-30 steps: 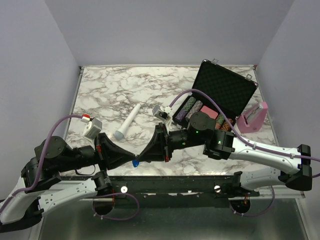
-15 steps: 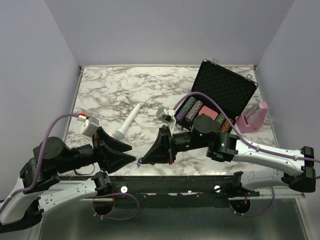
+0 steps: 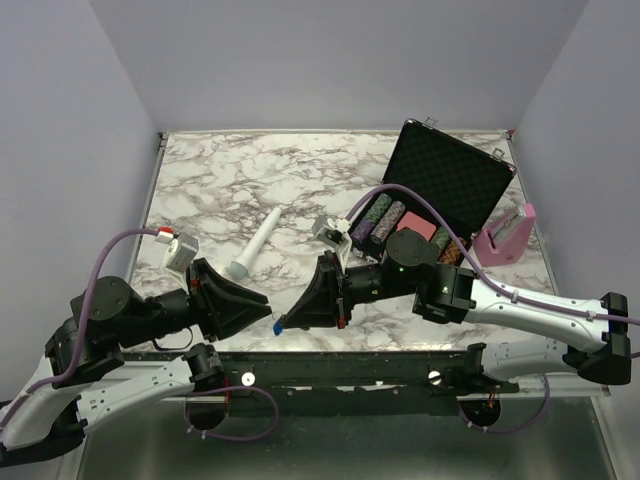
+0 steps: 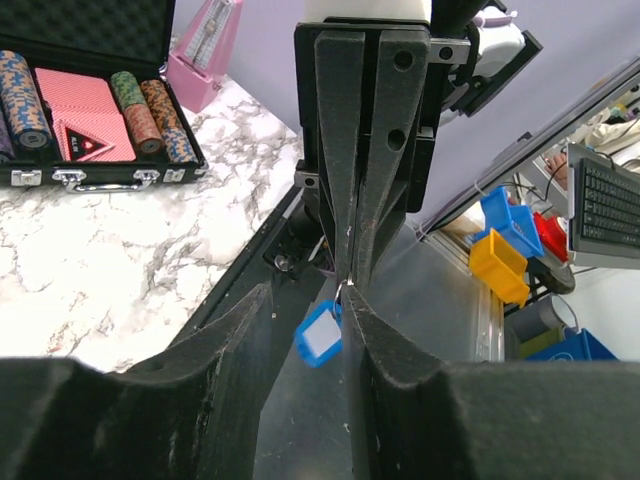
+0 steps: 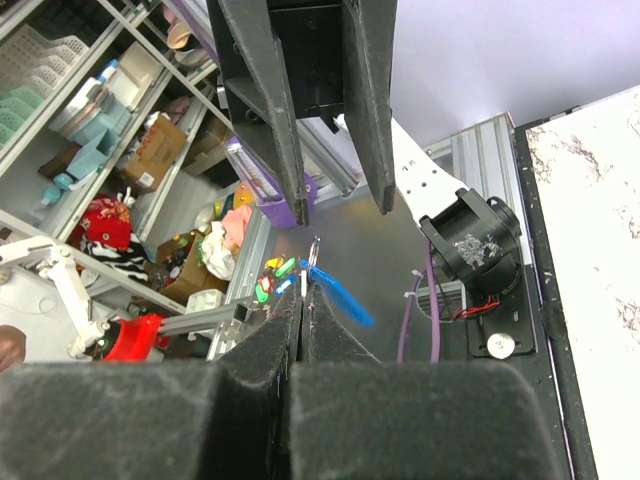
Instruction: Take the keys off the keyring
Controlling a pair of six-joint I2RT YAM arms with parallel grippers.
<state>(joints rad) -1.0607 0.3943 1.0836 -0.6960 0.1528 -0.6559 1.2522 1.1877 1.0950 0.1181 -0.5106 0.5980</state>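
The key (image 4: 319, 339) is tiny and surely very light, a stiff silvery blade under a bright blue plastic head with a pale panel on its face; the keyring (image 5: 314, 248) is a thin silvery wire loop, hard, springy and likely slick against rubbery pads. Both hang in the air just off the near edge of the table (image 3: 200, 180), not resting on the marble.

The right gripper (image 4: 349, 275) has its fingers pressed together on the metal at the top of the bunch, which appears to be the ring; the key dangles free beneath that pinch and looks blurred in the right wrist view, so it probably swings easily. The left gripper (image 5: 340, 208) is slightly open and holds nothing, poised beyond the same table edge with one finger on each side of the hanging key.

The blue head seems the best place to take hold, being the broadest and least slippery part; the blade is narrow and the wire thinner yet. A firm flat pinch on the head would likely let the ring be worked off without bending anything.
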